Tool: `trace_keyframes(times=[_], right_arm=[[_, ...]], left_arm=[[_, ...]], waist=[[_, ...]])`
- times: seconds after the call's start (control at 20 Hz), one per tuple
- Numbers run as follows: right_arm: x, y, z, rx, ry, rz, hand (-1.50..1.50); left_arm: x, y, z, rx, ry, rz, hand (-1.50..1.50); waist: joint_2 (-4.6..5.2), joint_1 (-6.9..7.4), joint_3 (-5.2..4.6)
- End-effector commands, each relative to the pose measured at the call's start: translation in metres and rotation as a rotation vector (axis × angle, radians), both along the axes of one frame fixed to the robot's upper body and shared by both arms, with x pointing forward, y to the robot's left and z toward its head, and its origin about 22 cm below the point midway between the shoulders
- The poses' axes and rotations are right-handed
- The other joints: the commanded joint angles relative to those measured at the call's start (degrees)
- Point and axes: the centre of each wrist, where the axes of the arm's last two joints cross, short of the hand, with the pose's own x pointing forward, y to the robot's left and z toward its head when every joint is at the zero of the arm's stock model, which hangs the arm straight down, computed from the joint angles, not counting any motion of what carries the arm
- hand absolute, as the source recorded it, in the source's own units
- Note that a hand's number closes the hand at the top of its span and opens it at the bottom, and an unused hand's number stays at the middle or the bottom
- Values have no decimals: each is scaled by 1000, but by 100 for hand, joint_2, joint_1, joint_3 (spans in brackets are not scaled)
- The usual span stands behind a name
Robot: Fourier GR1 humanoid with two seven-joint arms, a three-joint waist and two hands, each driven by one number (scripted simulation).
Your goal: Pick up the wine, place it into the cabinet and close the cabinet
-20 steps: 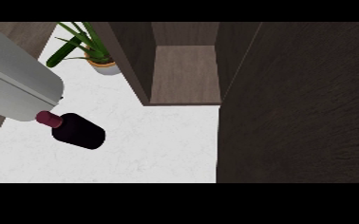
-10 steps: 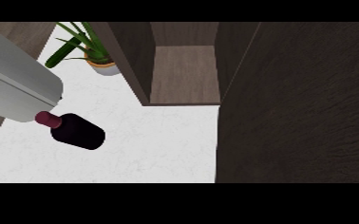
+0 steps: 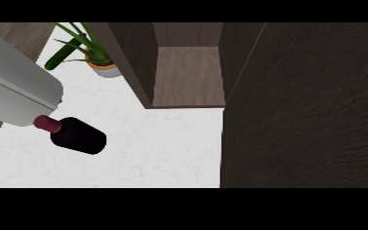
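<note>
Nearest to us, at the lower left of the head view, we see the wine bottle (image 3: pixel 78 135): a dark body toward 4 o'clock and a maroon cap toward 10 o'clock, over the white table (image 3: pixel 158 151). It rests on the table. Its capped end meets the end of a grey appliance (image 3: pixel 25 95) that stands at the left edge. No hand is in view, and nothing is gripping the bottle.

At 3 o'clock a broad dark wooden panel, the cabinet door (image 3: pixel 295 107), fills the right side and stands open. Beyond the bottle, toward 12 o'clock, the cabinet (image 3: pixel 188 75) shows its open compartment, a brown shelf between dark side walls. The bottle lies outside it, well apart toward 8 o'clock.

Farthest, at 11 o'clock, a potted plant (image 3: pixel 90 48) with long green leaves stands just beside the cabinet's left wall.
</note>
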Motion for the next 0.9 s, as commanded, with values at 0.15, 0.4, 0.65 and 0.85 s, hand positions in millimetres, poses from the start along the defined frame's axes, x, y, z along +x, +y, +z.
trace_keyframes(times=[0.15, 0.4, 0.65, 0.85], right_arm=[[-40, -12, 36, 45, -70, 61, -150], [-33, -5, 38, 68, -42, 44, -150], [-27, -16, 32, 49, -75, 54, -150], [-23, -16, 18, 47, -60, 44, -150]], left_arm=[[23, -10, -39, 43, 63, 13, -150], [30, -1, -81, 55, 101, -17, -150], [60, 6, -111, 67, 153, -22, -150], [61, 15, -148, 105, 137, 68, -150]], waist=[[19, -87, 6], [19, 18, -5], [25, -36, 1], [21, -21, 2]])
